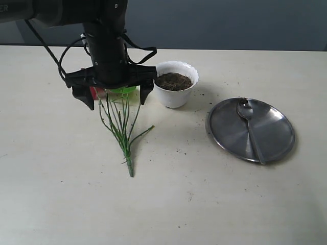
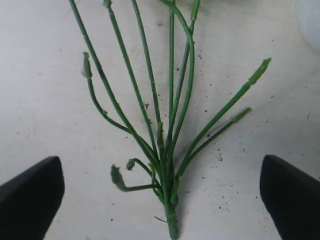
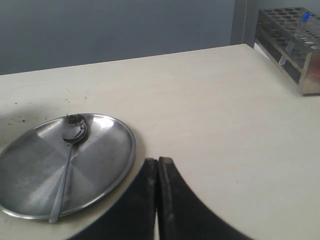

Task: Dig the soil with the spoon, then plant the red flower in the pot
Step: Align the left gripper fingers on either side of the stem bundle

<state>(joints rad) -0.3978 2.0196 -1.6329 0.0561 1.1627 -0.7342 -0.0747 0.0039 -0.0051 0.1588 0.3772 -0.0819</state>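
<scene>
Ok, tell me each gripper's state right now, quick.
Left gripper: open above the red flower, holding nothing.
Right gripper: shut, holding nothing.

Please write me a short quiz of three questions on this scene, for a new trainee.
1. True or false: the spoon lies on the steel plate.
2. Which gripper is open? A left, B right, C both.
3. What lies on the table under the open gripper?
Key: 1 true. 2 A: the left gripper is open, the right gripper shut. 3 the red flower.
</scene>
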